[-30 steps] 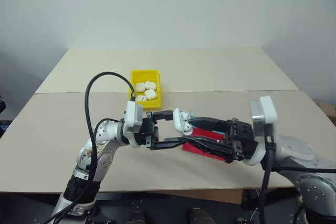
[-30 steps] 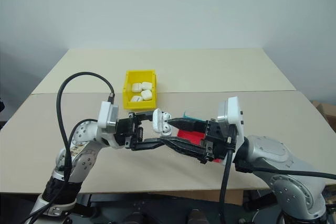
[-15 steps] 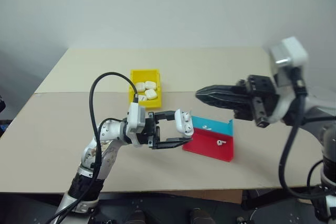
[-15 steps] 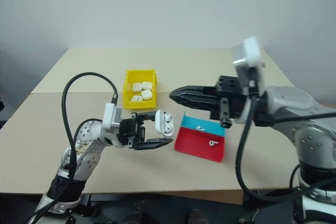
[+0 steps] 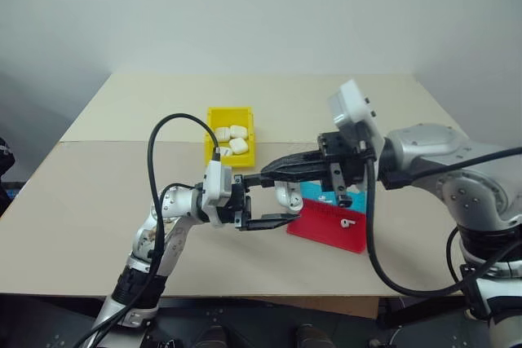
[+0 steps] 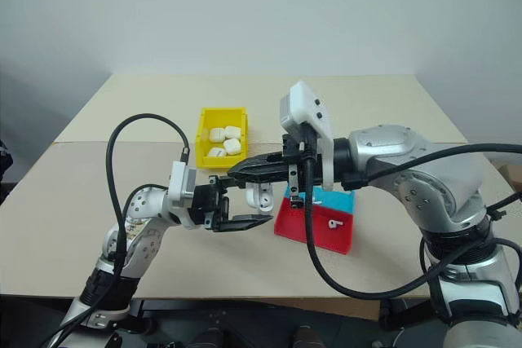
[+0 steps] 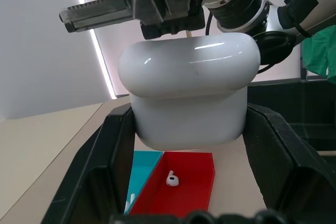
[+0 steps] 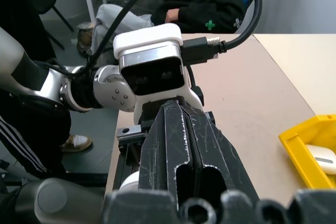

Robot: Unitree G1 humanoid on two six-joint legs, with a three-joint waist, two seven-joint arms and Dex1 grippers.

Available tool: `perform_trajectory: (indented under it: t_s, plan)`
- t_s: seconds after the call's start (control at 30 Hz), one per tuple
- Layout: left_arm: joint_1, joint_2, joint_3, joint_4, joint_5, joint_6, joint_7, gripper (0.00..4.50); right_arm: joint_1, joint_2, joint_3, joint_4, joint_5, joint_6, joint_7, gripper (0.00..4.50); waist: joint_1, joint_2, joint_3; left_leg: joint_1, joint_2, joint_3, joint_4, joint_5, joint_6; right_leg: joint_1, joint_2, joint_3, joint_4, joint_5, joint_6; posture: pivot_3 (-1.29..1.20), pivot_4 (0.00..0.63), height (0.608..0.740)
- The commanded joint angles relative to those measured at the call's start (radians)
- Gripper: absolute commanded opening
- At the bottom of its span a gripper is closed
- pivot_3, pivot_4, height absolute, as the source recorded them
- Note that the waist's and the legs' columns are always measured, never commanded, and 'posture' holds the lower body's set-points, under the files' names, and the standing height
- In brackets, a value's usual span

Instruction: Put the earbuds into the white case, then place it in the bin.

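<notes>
Left wrist view has the white case (image 7: 189,90) pinched in my left gripper (image 5: 263,200), lid open, right gripper (image 5: 265,175) closed just above it; light, glossy, slippery, so I'd grip its flat sides

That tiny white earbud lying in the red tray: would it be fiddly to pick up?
Probably. The earbud looks glossy and tiny beside the pincer, so it could slip. Its rounded head might let it roll, and it is likely very light.

A beige worktop (image 5: 122,226) carries a flat tray (image 5: 330,222), half red and half blue, near its front edge. Beyond the worktop's edge, a seated person in dark clothes (image 8: 210,3) and a chair (image 8: 50,3) stand on the floor.
</notes>
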Motion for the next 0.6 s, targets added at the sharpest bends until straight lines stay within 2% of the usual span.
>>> perform_trajectory:
  t_s: [0.03, 0.2, 0.6]
  plan:
    - [-0.008, 0.000, 0.013, -0.033, -0.004, -0.021, 0.010, 2.78, -0.006, -0.010, 0.020, -0.035, -0.062, -0.012, 0.020, 0.05, 0.000, 0.000, 0.000, 0.000, 0.000, 0.000, 0.000, 0.000, 0.000, 0.000, 0.000, 0.000, 0.000, 0.000, 0.000, 0.00, 0.150, 0.740]
    - [-0.001, 0.007, 0.022, -0.048, -0.008, -0.017, 0.012, 2.78, 0.028, -0.044, 0.027, -0.051, -0.139, -0.029, 0.059, 0.05, 0.000, 0.000, 0.000, 0.000, 0.000, 0.000, 0.000, 0.000, 0.000, 0.000, 0.000, 0.000, 0.000, 0.000, 0.000, 0.00, 0.150, 0.740]
    - [-0.004, 0.013, 0.023, -0.040, -0.005, -0.021, 0.015, 2.78, 0.082, -0.130, -0.025, -0.051, -0.191, -0.064, 0.129, 0.05, -0.001, 0.000, 0.000, 0.000, 0.000, 0.000, 0.000, 0.000, 0.000, 0.000, 0.000, 0.000, 0.000, 0.000, 0.000, 0.00, 0.150, 0.740]
